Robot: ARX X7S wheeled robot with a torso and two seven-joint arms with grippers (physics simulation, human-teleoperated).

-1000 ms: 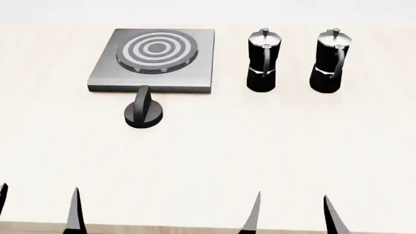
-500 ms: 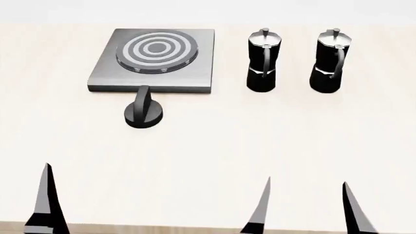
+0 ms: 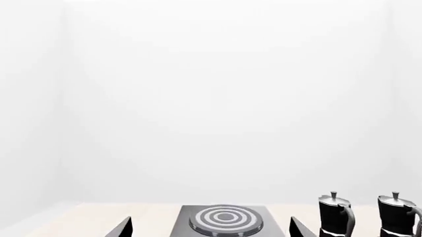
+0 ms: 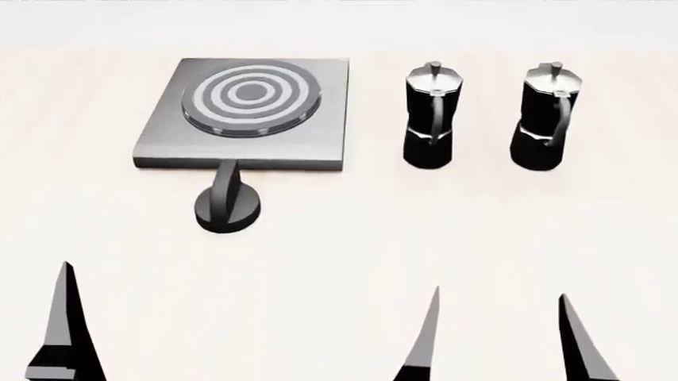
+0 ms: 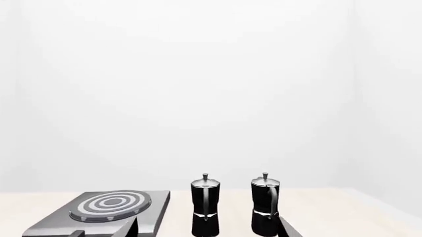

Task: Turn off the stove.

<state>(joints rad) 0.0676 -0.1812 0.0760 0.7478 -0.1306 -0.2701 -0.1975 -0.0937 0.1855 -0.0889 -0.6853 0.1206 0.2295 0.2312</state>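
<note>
Two black coffee pots stood upright side by side on the pale surface, the left pot just to the right of the stove and the right pot a little further along; both had their silver lids on, so nothing could be seen of what they held. The stove lay flat near the far edge of the surface, toward the left, and its round black knob sat apart from it, just in front of the plate's near edge, with its ridge pointing toward the stove. The left tool was open, its two fingertips spread wide in the left wrist view with the stove between them; only one fingertip showed in the head view. The right tool was open too, both tips well short of the pots. Compared with half a second before, the stove, knob and pots sat slightly lower and larger in the head view, while the tool tips had barely moved.
</note>
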